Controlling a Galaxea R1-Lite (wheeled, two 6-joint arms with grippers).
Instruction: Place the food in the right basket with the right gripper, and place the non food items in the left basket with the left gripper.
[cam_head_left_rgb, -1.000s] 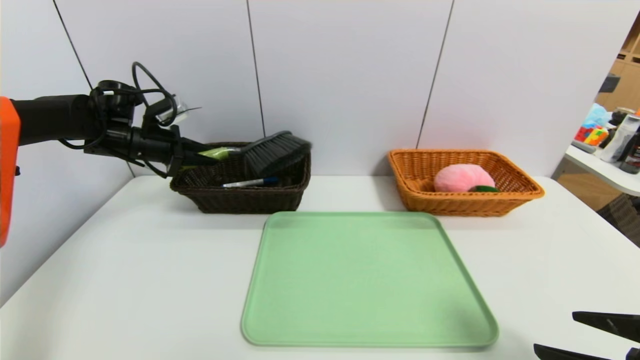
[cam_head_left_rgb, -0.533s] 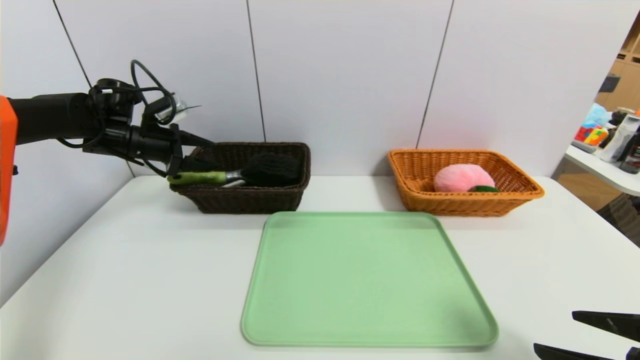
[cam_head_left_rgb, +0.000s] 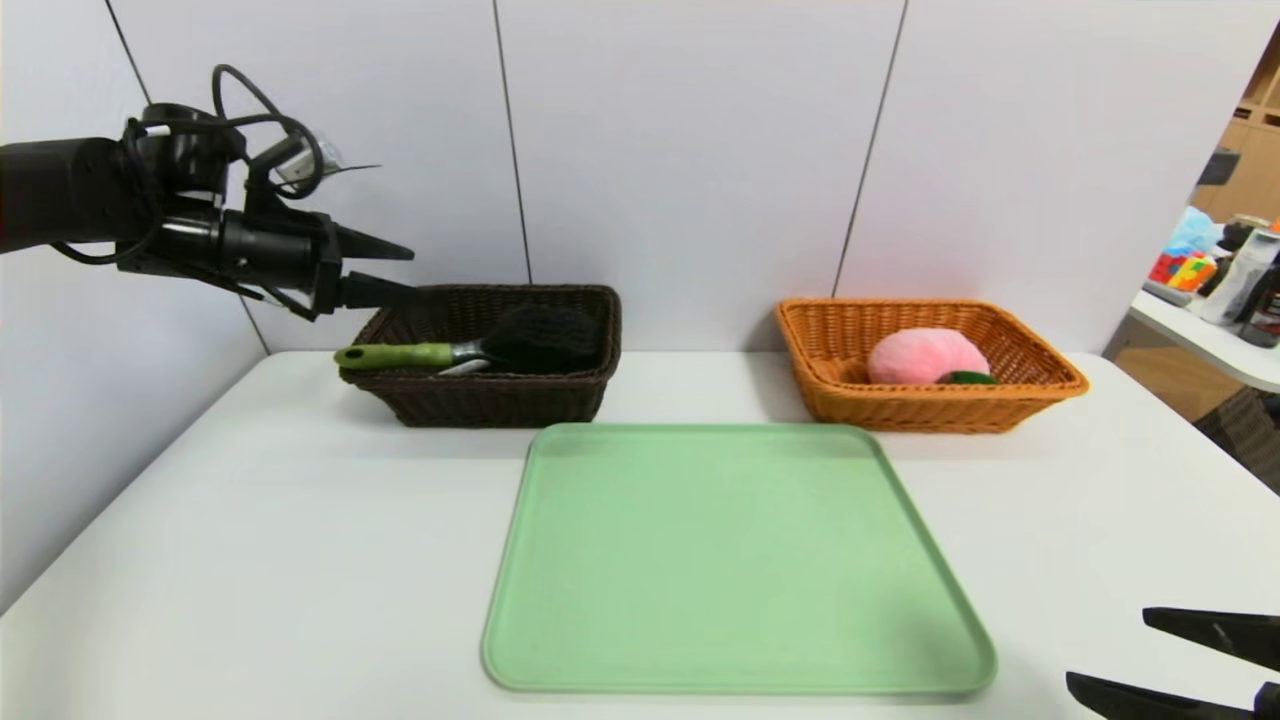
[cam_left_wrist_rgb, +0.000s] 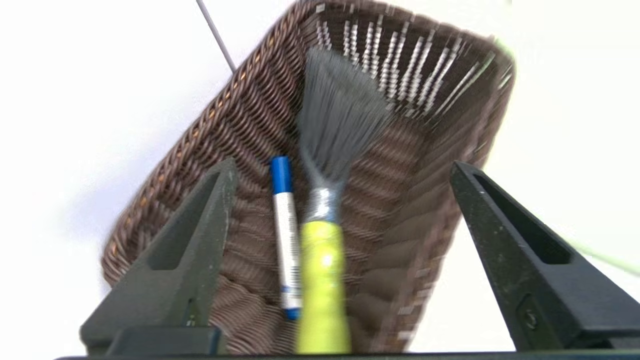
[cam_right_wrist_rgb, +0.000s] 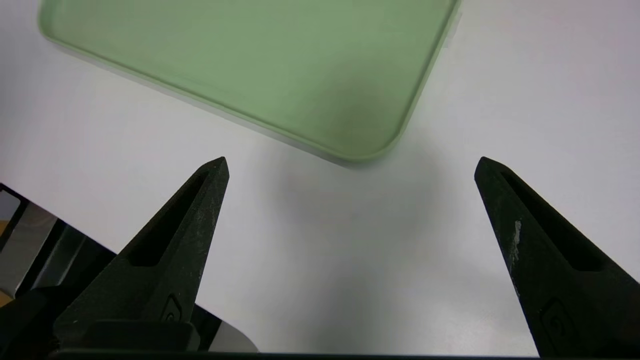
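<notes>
The brush (cam_head_left_rgb: 470, 350) lies in the dark brown basket (cam_head_left_rgb: 500, 400) beside the pen (cam_left_wrist_rgb: 286, 235), under the wide-open, empty left claw (cam_head_left_rgb: 385, 270); it looks light and stiff, easiest to grab by its green handle.

A round pink plush peach (cam_head_left_rgb: 925, 356) with a green leaf is seen lying inside the orange-tan wicker basket (cam_head_left_rgb: 1040, 368), which is set on the right side of the white table. A hand brush (cam_head_left_rgb: 480, 349) with dark grey bristles and a green handle is laid in the dark brown wicker basket (cam_head_left_rgb: 500, 398) on the left, its handle propped over the basket's left rim. A white marker pen (cam_left_wrist_rgb: 287, 235) with a blue cap is laid just beside it on the basket floor.
</notes>
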